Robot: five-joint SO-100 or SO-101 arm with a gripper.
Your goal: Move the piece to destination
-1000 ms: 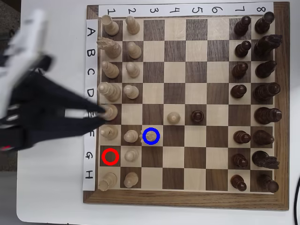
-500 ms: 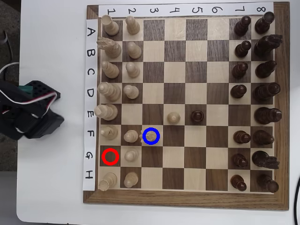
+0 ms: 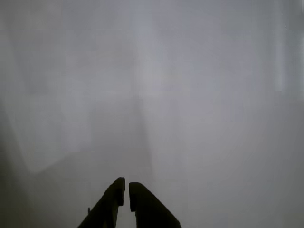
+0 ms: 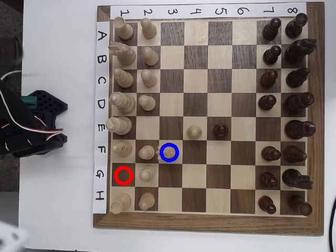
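Gripper (image 3: 127, 190) at the bottom edge of the wrist view: two dark fingers (image 3: 142, 204) nearly pressed together, only a thin slit between the tips, nothing pinched. Ahead of the tips, only a blurred pale grey surface, no detail readable.

In the overhead view, dark arm body (image 4: 31, 126) with white and red wires over the white table (image 4: 58, 210), left of the chessboard (image 4: 210, 223) and apart from it; fingertips not distinguishable there.

Nearest board edge: a white strip (image 4: 101, 115) lettered A to H down the left side, a second strip (image 4: 210, 10) numbered 1 to 8 along the top.

Piece (image 4: 164, 151), the pale knight, on the light square in row F, column 3, standing at the left side of that square, close to the pale pawn (image 4: 146, 153) in column 2. Destination (image 4: 169, 152), the blue ring, on that same square, overlapping the knight. Red ring (image 4: 123, 175) on the dark square in row G, column 1, no piece inside.

Further out: pale pieces (image 4: 122, 79) filling most of columns 1 and 2, one pale pawn (image 4: 195, 131) in row E, column 4, a dark pawn (image 4: 221, 130) just beside it in column 5. Dark pieces (image 4: 286, 79) along columns 7 and 8 at the right edge.
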